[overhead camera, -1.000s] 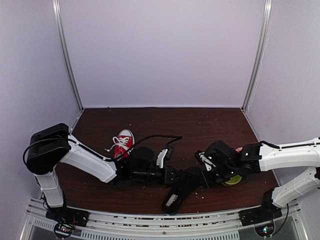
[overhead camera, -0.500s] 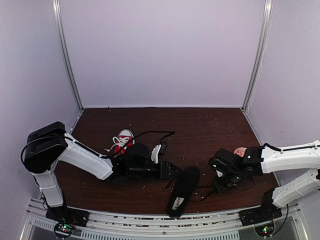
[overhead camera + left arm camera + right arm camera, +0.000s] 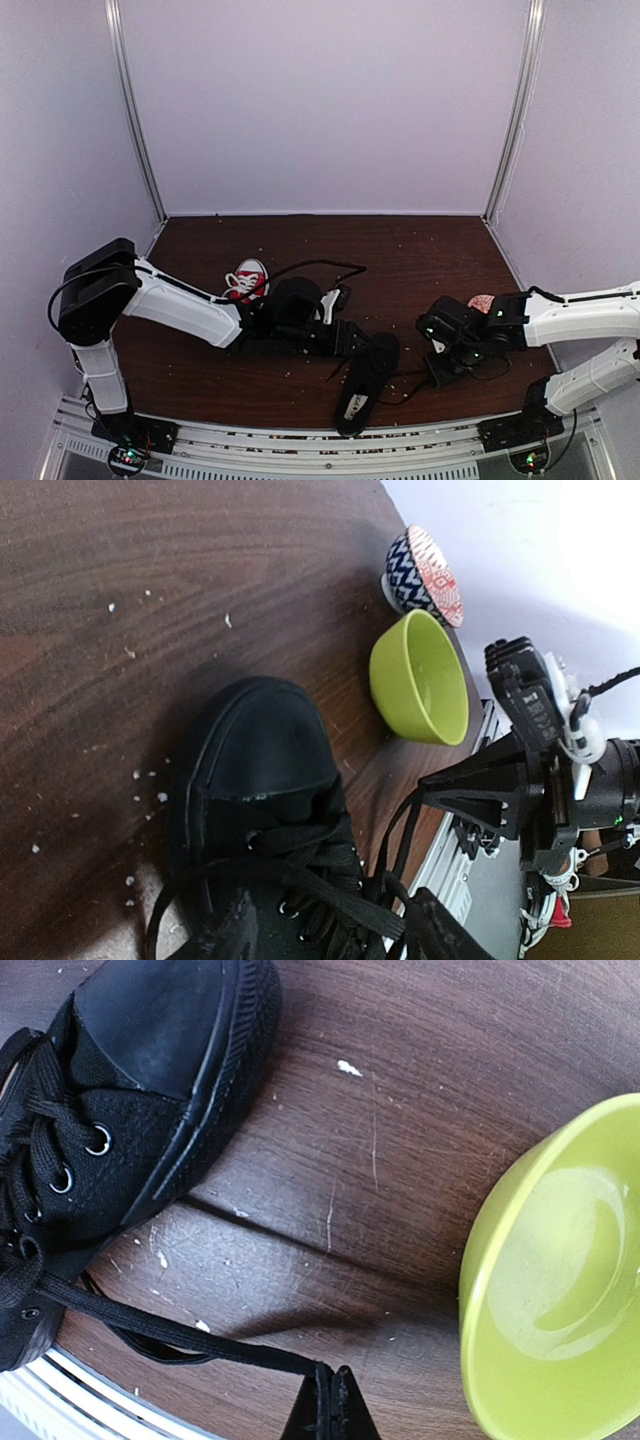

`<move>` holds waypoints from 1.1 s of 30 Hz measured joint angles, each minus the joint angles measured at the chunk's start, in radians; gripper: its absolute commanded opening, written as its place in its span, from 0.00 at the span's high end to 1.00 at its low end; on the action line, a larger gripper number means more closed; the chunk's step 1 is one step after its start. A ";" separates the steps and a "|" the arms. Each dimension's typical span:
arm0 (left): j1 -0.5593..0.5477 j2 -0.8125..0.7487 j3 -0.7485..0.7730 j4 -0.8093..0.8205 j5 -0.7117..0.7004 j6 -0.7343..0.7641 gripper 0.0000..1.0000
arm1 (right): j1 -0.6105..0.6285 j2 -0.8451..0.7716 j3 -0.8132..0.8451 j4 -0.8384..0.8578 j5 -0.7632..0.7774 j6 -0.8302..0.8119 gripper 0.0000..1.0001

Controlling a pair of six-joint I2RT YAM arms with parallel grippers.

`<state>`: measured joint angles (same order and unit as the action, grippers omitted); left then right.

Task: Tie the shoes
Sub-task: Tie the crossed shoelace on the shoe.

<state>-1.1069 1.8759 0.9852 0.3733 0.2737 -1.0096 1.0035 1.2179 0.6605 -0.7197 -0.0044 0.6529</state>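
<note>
The black shoe (image 3: 366, 378) lies near the front edge with its toe toward the far side, and its black laces (image 3: 330, 865) are loose across the tongue. My left gripper (image 3: 335, 935) is open just above those laces, one finger on each side. My right gripper (image 3: 331, 1400) is shut on one black lace end (image 3: 180, 1332), drawn taut from the black shoe (image 3: 130, 1090) low over the table. In the top view the right gripper (image 3: 441, 374) sits right of the shoe. The red sneaker (image 3: 247, 279) with white laces rests at the left, partly behind my left arm.
A lime-green bowl (image 3: 560, 1290) stands just right of the right gripper, close to the shoe's toe. A blue-and-red patterned bowl (image 3: 425, 575) sits beyond the green bowl (image 3: 420, 680). White crumbs dot the dark wooden table (image 3: 400, 250). The metal front rail (image 3: 330, 440) is close.
My left gripper has opened and let go of the lace. My right gripper pulled its lace out to the right, and the black shoe swung round with it.
</note>
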 measured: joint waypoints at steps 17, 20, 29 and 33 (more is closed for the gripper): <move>-0.002 0.151 0.167 -0.121 0.074 -0.054 0.75 | 0.000 -0.001 -0.007 0.048 -0.013 -0.027 1.00; -0.003 0.151 0.164 -0.119 0.064 -0.061 0.83 | 0.000 -0.002 -0.013 0.060 -0.014 -0.029 1.00; -0.006 0.055 0.039 -0.113 -0.010 -0.080 0.97 | 0.000 -0.035 -0.048 0.075 -0.014 -0.028 1.00; -0.007 -0.012 -0.011 -0.113 -0.052 -0.081 1.00 | 0.000 -0.049 -0.058 0.077 -0.013 -0.025 1.00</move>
<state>-1.1137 1.8641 0.9741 0.2607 0.2214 -1.0904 1.0035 1.1690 0.6029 -0.6430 -0.0174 0.6281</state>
